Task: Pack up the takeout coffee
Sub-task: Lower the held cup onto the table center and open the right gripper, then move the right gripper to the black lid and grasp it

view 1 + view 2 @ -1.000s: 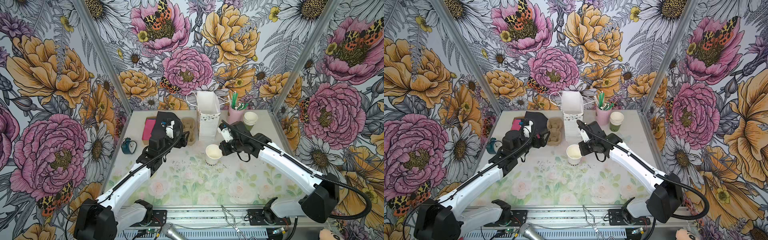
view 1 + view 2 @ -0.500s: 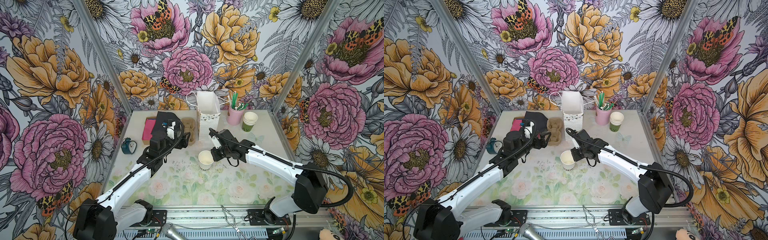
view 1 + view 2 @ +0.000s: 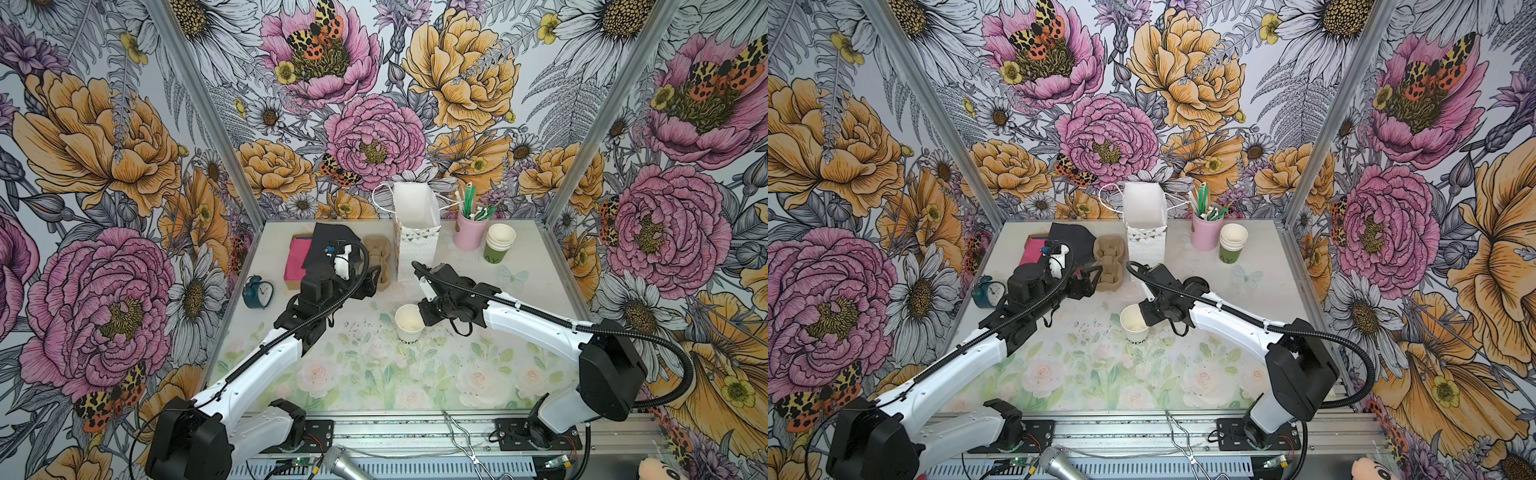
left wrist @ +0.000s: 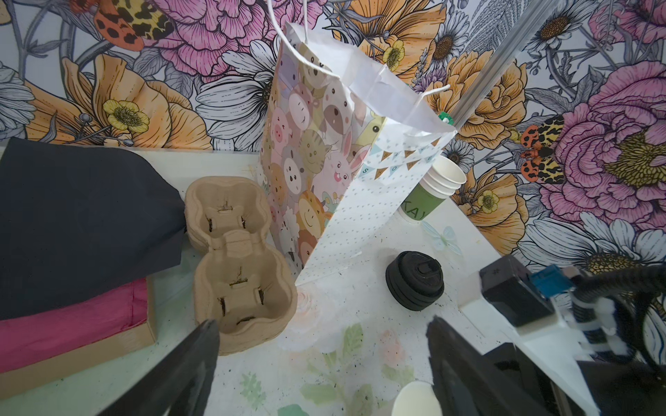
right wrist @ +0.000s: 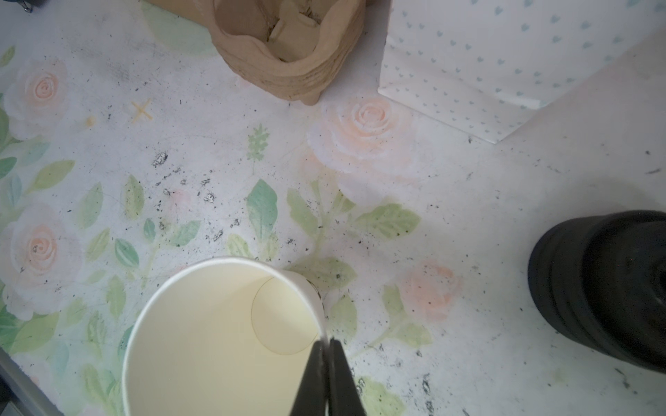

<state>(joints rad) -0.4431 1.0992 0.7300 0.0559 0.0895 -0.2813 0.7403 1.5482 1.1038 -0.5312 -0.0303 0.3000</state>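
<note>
In front of the paper bag (image 3: 415, 232), the right hand (image 5: 326, 347) pinches the rim of the open coffee cup (image 3: 408, 325), while the left hand (image 4: 320, 324) hangs spread wide beside the bag.

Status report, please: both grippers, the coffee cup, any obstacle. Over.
Left gripper open, empty, near cup carrier. Right gripper shut on paper cup rim. Cup lidless, empty. Black lid stack stands by paper bag.

Left arm (image 3: 266, 357) and right arm (image 3: 536, 326): white links, black joints. Black ribbed hoses (image 3: 688, 374) run along both. Black bases (image 3: 534, 434).
</note>
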